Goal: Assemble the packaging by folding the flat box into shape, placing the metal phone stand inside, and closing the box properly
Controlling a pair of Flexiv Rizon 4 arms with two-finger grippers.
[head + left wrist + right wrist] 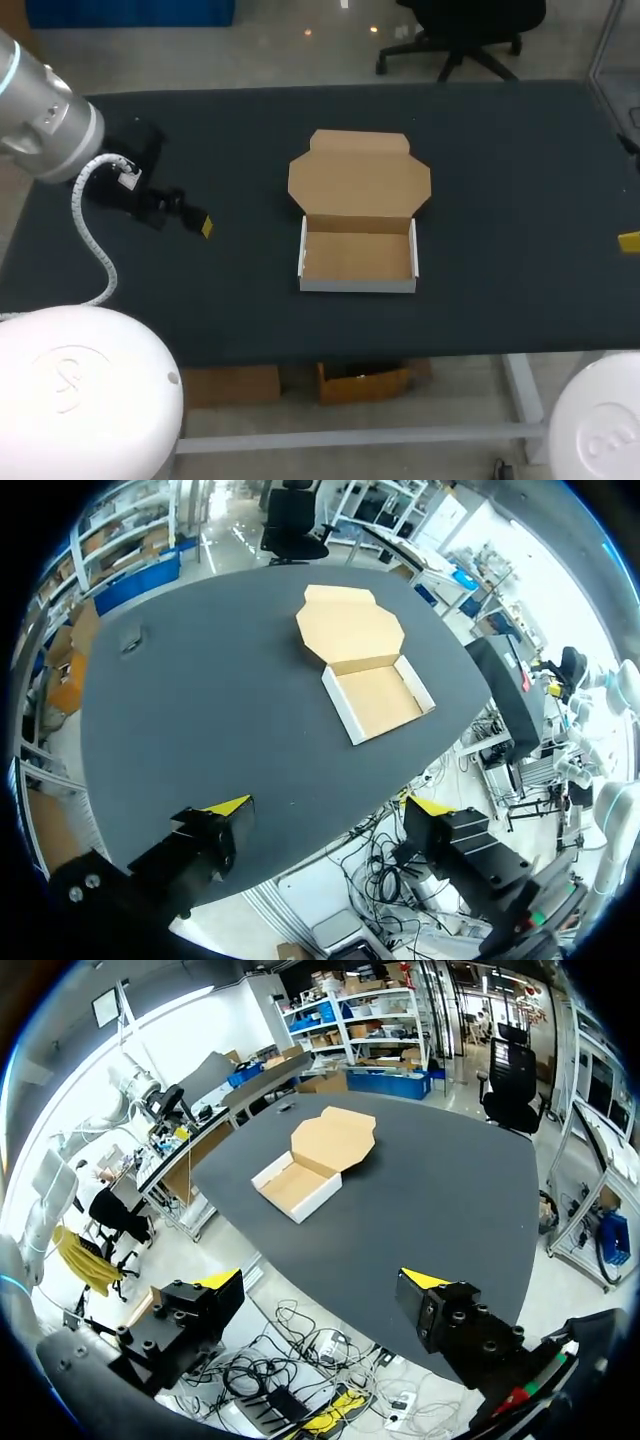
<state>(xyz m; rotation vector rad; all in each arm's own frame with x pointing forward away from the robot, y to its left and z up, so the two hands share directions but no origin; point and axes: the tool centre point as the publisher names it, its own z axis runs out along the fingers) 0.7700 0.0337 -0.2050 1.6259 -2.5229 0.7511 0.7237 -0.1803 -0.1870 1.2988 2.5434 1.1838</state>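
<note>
A cardboard box (358, 258) stands folded into a shallow tray in the middle of the black table, white outside, brown inside and holding nothing. Its lid (360, 180) lies flat behind it. The box also shows ahead of both grippers (378, 698) (295, 1185). My left gripper (330, 805) hangs open over the left part of the table, one yellow fingertip (205, 227) showing in the head view. Over the table's right end my right gripper (322, 1280) is open too, well away from the box. A small dark object (130, 638), perhaps the phone stand, lies near the back left corner.
The black table (500, 200) has bare cloth all around the box. The left arm's grey link (45, 115) and its white cable (90, 230) reach over the left end.
</note>
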